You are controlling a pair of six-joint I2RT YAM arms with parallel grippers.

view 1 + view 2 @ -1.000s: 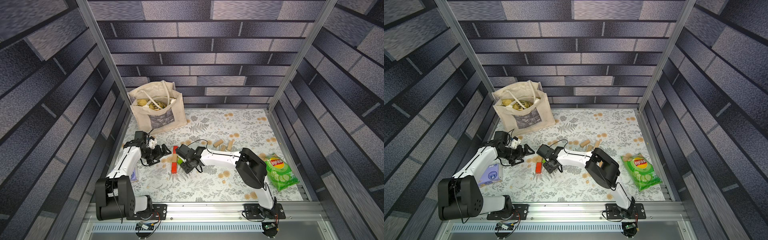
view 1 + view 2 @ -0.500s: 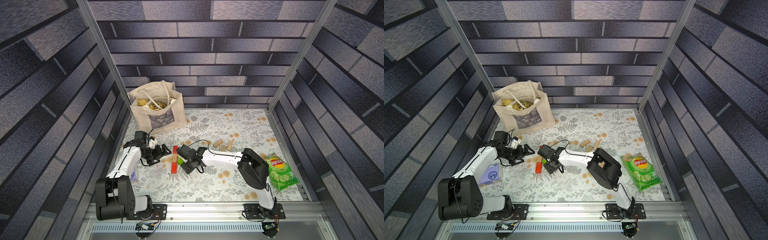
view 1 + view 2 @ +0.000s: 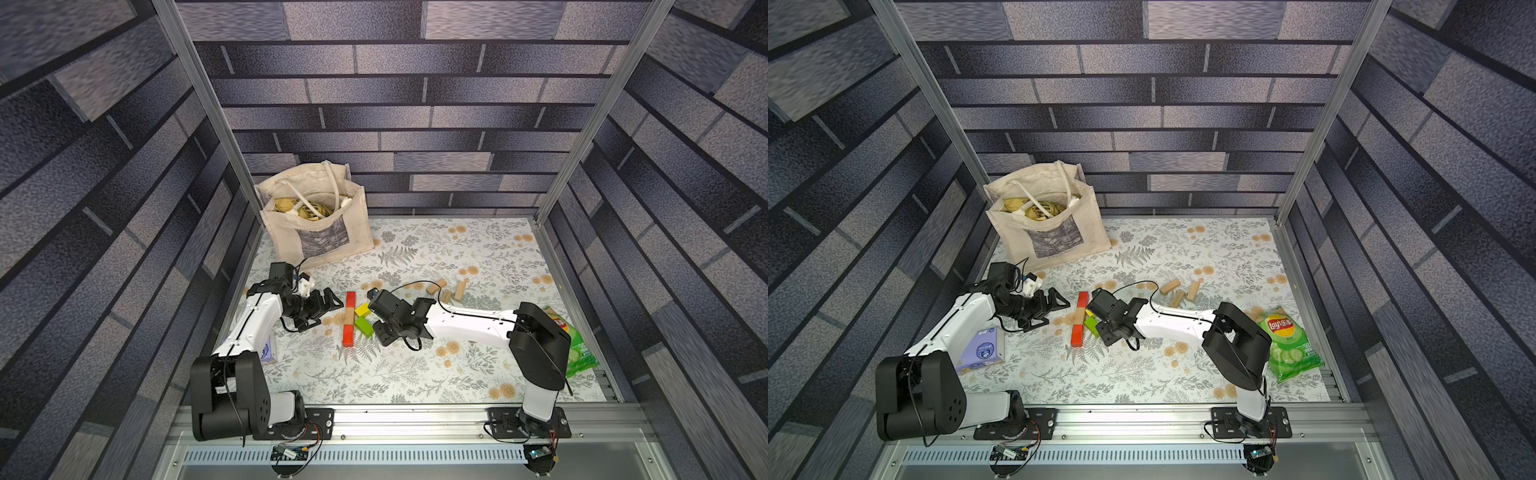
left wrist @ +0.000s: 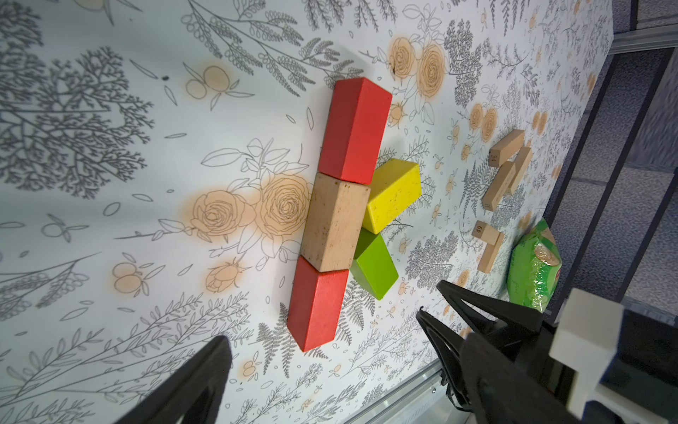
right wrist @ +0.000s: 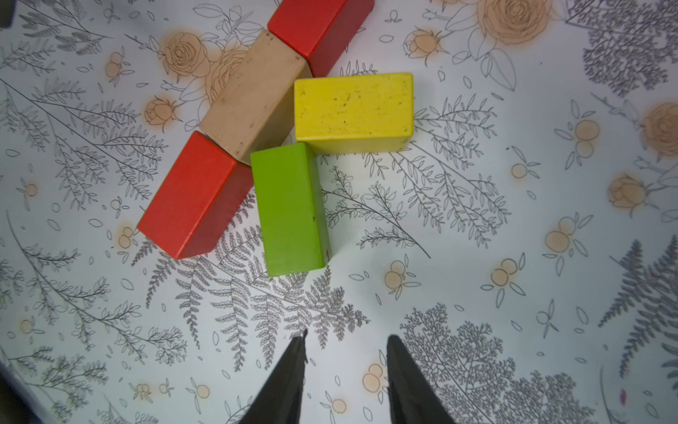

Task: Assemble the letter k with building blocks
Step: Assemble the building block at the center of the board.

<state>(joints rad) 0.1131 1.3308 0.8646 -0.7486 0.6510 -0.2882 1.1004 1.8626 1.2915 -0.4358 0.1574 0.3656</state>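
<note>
Red, tan, red: the spine of the letter k, entered from both top views. The far red block, tan block and near red block lie end to end, running far to near on the floral mat. The yellow block slants far-right off the tan block. The green block slants near-right. My right gripper sits just right of the green block and is the nearer arm to both slanted pieces. My left gripper stands left of the spine, apart from it. Loose tan blocks lie well off to the far right.

Left wrist view: my left fingers are spread to their widest with nothing between them. All five blocks are in view and the spine is straight.

Right wrist view: my right fingers stand a narrow gap apart, pinching nothing. The green block lies straight ahead of the tips, apart from them, with its long axis pointing back toward them. The yellow block lies beyond it, crosswise. The two seem to meet at a corner, though I cannot be sure from this angle.

Judgement: the figure reads as complete. Any last touch falls to my right arm. A push along the green block's axis would drive it into the spine, so a correction should come from its side.
</note>
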